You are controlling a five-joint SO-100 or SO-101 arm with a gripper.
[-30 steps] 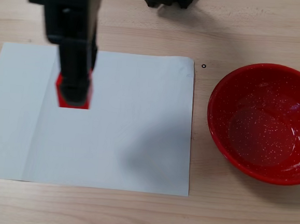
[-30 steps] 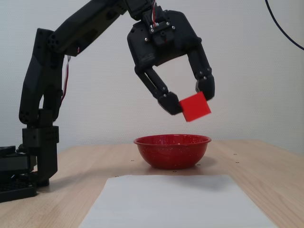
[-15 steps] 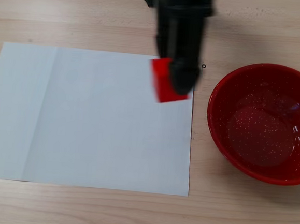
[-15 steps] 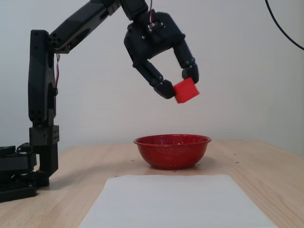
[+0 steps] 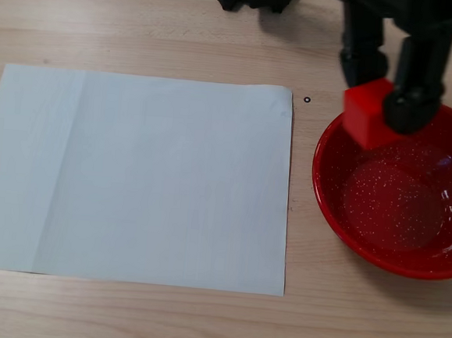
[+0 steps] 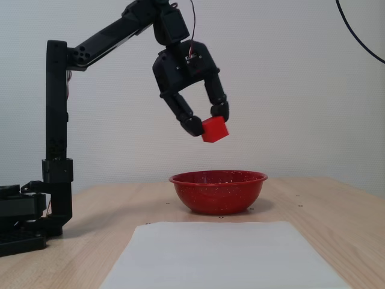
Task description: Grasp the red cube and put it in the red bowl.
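Fixed view from above first: the gripper (image 5: 381,111) has its two dark fingers clamped on the red cube (image 5: 366,115), one finger behind it toward the top of the frame and one at its right face. The cube overlaps the upper-left rim of the red bowl (image 5: 340,209), partly over the speckled inside, partly over the rim itself. The bowl's middle lies down and to the right of the cube in this view, so I judge the release spot is not quite reached. The white paper sheet (image 5: 139,178) lies well to the left.

Fixed view from the side: the gripper (image 6: 206,119) holds the cube (image 6: 214,129) tilted, clear of the bowl (image 6: 218,194) and well above its rim, over its middle or slightly left. The bowl appears empty.
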